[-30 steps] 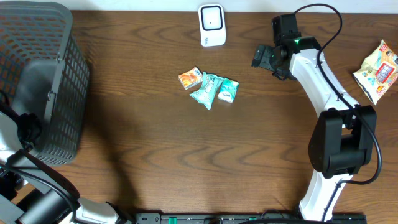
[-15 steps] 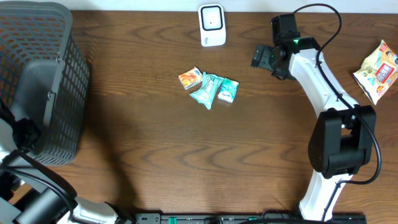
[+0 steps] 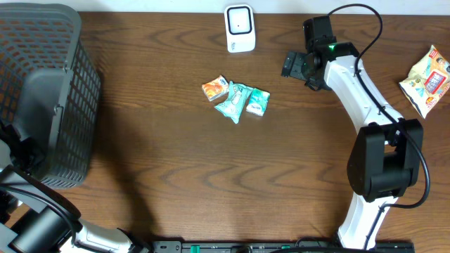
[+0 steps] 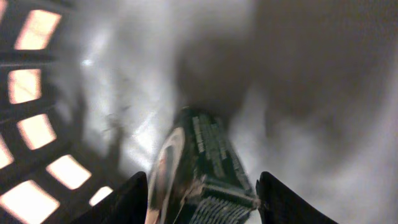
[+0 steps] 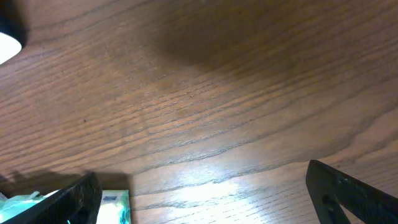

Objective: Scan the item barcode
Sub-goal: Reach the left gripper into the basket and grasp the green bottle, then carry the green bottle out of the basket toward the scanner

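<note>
In the left wrist view a dark green packet (image 4: pixel 205 168) lies on the pale floor of the black mesh basket (image 3: pixel 67 42). My left gripper (image 4: pixel 202 185) stands over it, its two black fingers pressed against the packet's two sides, shut on it. In the overhead view that gripper is hidden inside the basket. The white barcode scanner (image 3: pixel 239 28) stands at the table's far edge. Open, my right gripper (image 3: pixel 294 65) hovers to the right of the scanner with nothing between its fingers (image 5: pixel 348 190).
An orange packet (image 3: pixel 215 88) and two teal packets (image 3: pixel 233 100) lie together in the middle of the wooden table; one teal packet (image 5: pixel 115 208) shows beside my right gripper's left finger. A yellow snack bag (image 3: pixel 429 79) lies at the right edge.
My left gripper's arm has shifted slightly at the basket. The right gripper has edged a little to the left. The packets on the table have not moved.
</note>
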Available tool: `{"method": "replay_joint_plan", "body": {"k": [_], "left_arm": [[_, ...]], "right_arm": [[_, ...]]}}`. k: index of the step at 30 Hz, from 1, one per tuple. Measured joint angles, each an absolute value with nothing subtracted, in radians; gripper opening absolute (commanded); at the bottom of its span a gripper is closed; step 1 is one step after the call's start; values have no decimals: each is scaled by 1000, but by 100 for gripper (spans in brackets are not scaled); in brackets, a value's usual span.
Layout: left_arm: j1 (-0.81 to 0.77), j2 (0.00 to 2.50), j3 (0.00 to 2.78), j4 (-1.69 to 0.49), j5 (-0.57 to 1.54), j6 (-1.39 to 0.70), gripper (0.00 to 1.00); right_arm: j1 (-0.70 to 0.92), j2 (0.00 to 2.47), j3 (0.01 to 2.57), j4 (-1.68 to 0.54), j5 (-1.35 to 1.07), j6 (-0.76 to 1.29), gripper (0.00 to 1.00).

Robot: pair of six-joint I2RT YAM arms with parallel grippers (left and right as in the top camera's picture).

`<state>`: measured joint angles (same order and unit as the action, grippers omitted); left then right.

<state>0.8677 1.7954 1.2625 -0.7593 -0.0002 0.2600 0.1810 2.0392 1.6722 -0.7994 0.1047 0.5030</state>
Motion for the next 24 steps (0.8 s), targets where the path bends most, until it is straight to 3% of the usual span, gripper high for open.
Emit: {"method": "replay_joint_plan", "body": {"k": [4,6,10,11,12,24], "left_arm": [[868,1795,1262,-755,45,260,54],[868,1795,1262,-750,55,260,40],[868,1795,1262,-730,64,262,37],[869,1795,1262,-727,65,263,29],[869,1795,1262,-725,66,262,27],[869,1795,1283,-693,103,239,26]], "right_arm": [[181,2039,1672,-799,105,503,99],[181,2039,1672,-799,105,503,99],[181,2039,1672,-799,105,503,99],[181,2039,1672,-799,105,503,99],[181,2039,1672,-799,105,503,99],[181,2039,1672,-799,105,503,99]]}}
